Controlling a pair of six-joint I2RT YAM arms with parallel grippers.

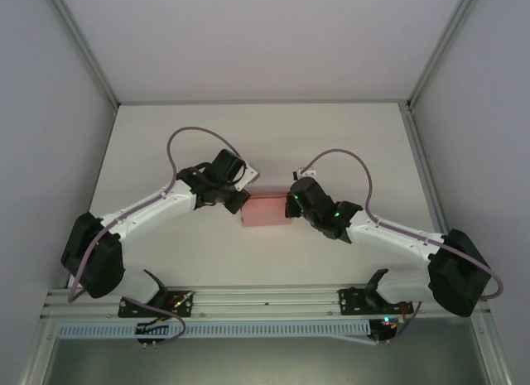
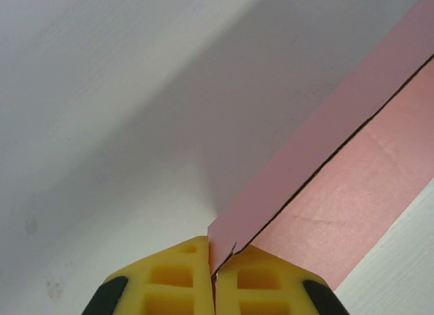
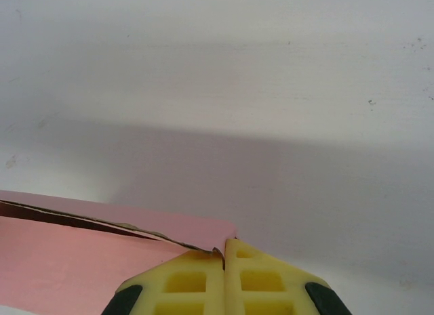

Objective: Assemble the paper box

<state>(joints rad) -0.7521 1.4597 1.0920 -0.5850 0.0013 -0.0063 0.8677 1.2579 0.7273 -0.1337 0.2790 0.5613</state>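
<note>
your box lies with its long axis parallel to the table's near edge; left gripper and right gripper each pinch one end, closed tight on card.

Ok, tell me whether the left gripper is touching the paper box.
Touching. The left wrist view shows the left gripper shut on the paper box, a corner of its pink card pinched between the yellow fingers.
</note>
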